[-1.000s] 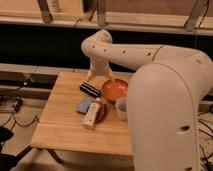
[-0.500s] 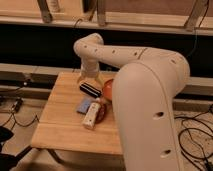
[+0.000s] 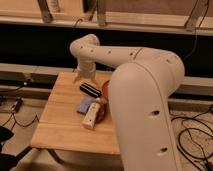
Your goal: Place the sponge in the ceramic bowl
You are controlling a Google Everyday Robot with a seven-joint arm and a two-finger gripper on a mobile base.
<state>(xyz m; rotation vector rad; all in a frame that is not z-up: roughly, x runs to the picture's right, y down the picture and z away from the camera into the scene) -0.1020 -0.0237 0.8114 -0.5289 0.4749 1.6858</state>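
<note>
Gripper (image 3: 85, 78), its 2 fingers spread and empty, hangs on the far side of the sponge (image 3: 83, 106); the bowl (image 3: 105, 90) sits right of the black block.

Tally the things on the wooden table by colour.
Black rectangular block: 1
Blue square sponge: 1
White bar-shaped object: 1
Orange-red ceramic bowl, partly hidden: 1
Dark red dish: 1
Total: 5
The gripper hovers open just behind the block.

tool (image 3: 85, 80) over the desk's (image 3: 60, 126) back edge, block (image 3: 90, 89) just before it; sponge (image 3: 83, 106) nearer, bar (image 3: 91, 117) at its right; bowl (image 3: 106, 89) right of block.
</note>
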